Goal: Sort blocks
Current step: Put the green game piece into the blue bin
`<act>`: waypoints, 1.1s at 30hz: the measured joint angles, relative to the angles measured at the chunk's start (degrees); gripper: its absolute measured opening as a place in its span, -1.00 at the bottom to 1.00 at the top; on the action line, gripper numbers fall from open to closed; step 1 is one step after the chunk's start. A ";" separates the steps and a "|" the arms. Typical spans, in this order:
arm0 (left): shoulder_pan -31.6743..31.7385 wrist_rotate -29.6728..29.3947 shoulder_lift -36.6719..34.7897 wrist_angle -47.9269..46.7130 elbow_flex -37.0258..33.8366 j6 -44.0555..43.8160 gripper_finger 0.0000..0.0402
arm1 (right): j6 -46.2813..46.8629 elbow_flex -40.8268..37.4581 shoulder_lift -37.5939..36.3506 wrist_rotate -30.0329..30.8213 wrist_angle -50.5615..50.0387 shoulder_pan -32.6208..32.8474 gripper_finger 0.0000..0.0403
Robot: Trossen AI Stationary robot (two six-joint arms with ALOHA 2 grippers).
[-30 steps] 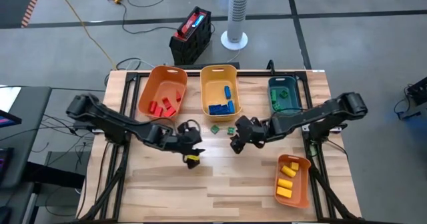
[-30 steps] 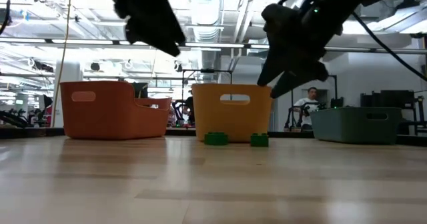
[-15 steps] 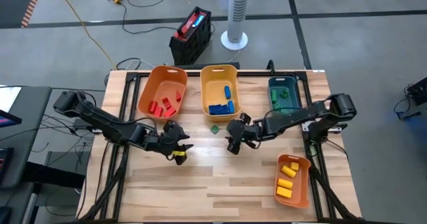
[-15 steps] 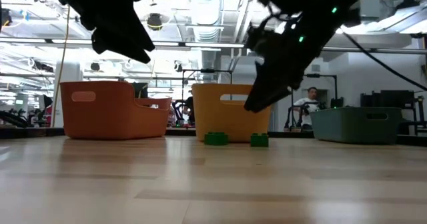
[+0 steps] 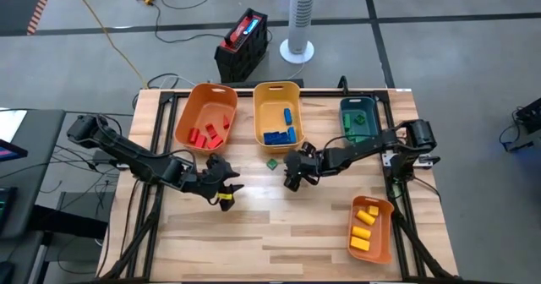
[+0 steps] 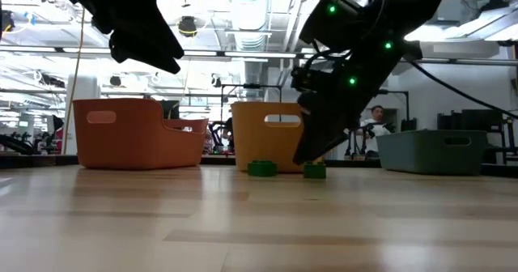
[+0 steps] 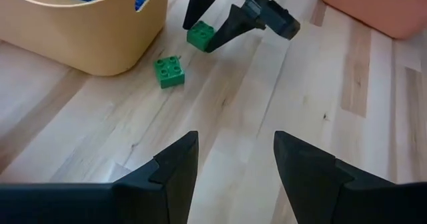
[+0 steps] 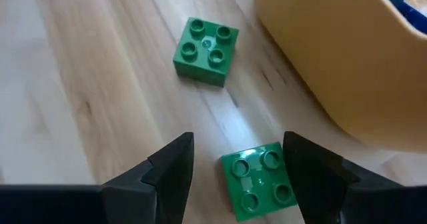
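The step in hand looked to be picking up one of the two green blocks left loose on the tabletop (image 5: 279,225), just in front of the yellow bin (image 5: 278,112). To do it well, the right hand (image 5: 290,181) needed to come straight down with the nearer green block (image 8: 259,179) centred between its fingers, one finger on each flat side, and close only once the tips were low enough to catch the sides rather than the studs — then carry it to the teal bin (image 5: 360,119), where another green piece already lay.

The right hand was part open and held nothing. In its wrist view the nearer green block sat between the two fingers, right up against the right-hand one; the low view showed the fingertips close to the tabletop at that block. The other green block (image 8: 205,51) lay near it, apart, and the yellow bin's wall stood just beside both — a crowding risk for the far finger.

The left hand (image 5: 221,195) hovered over the middle of the tabletop, well apart from the green blocks. Its fingers were spread in its wrist view, though the high view showed a small yellow mark on the gripper itself; it held nothing.

Red blocks (image 5: 209,133) lay in the orange bin, blue blocks (image 5: 280,134) in the yellow one, yellow blocks (image 5: 365,225) in the second orange bin at the near right.
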 joint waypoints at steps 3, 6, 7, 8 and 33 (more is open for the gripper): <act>0.00 0.69 0.02 -0.01 -0.02 0.04 -0.06 | 0.28 0.06 -0.05 0.08 -0.72 0.48 0.19; 0.00 0.77 0.02 0.01 -0.02 0.18 -0.06 | 1.14 0.07 -0.08 0.88 -2.55 0.49 0.19; 0.00 0.78 0.02 -0.01 -0.01 0.35 -0.06 | 1.74 0.07 -0.12 0.96 -3.26 0.48 0.19; 0.00 0.79 0.02 -0.01 -0.01 0.50 -0.06 | 2.22 0.07 -0.10 0.94 -4.15 0.49 0.19; 0.00 0.96 -0.54 0.35 0.00 -1.11 -0.06 | 9.28 0.07 -10.77 -0.38 -19.98 7.52 -0.37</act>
